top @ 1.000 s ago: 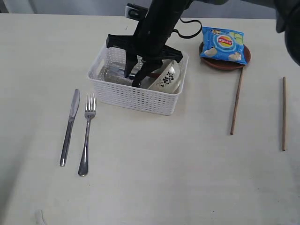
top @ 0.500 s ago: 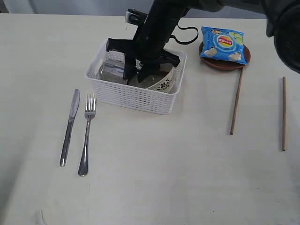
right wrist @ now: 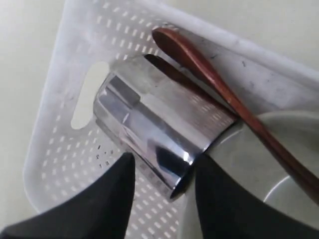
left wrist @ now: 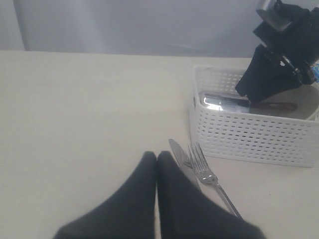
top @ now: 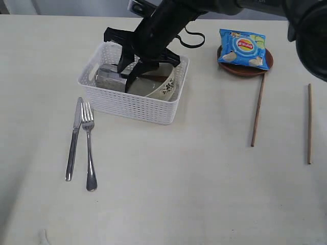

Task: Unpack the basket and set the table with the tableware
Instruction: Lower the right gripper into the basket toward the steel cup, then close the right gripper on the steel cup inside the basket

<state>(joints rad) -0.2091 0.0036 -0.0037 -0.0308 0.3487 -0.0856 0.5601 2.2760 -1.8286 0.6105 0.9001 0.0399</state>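
Note:
The white basket (top: 127,104) stands at the back middle of the table (top: 168,194). In it lie a steel cup (top: 108,77) on its side, a patterned cream bowl (top: 163,88) and a reddish-brown wooden spoon (right wrist: 224,94). My right gripper (top: 126,77) reaches down into the basket with its jaws apart, astride the rim of the cup (right wrist: 149,119); one finger touches the cup, the other stands off it. A steel knife (top: 74,138) and fork (top: 89,145) lie side by side, left of the basket. My left gripper (left wrist: 157,155) is shut and empty, high over the table.
A blue chip bag (top: 244,48) lies on a dark-brown plate (top: 240,69) at the back right. Two brown chopsticks (top: 258,109) (top: 309,122) lie apart, below the plate. The basket's near left corner is close to the tips of the knife and fork.
The basket has slid left with my right gripper inside it. The fork has shifted left and now lies against the knife.

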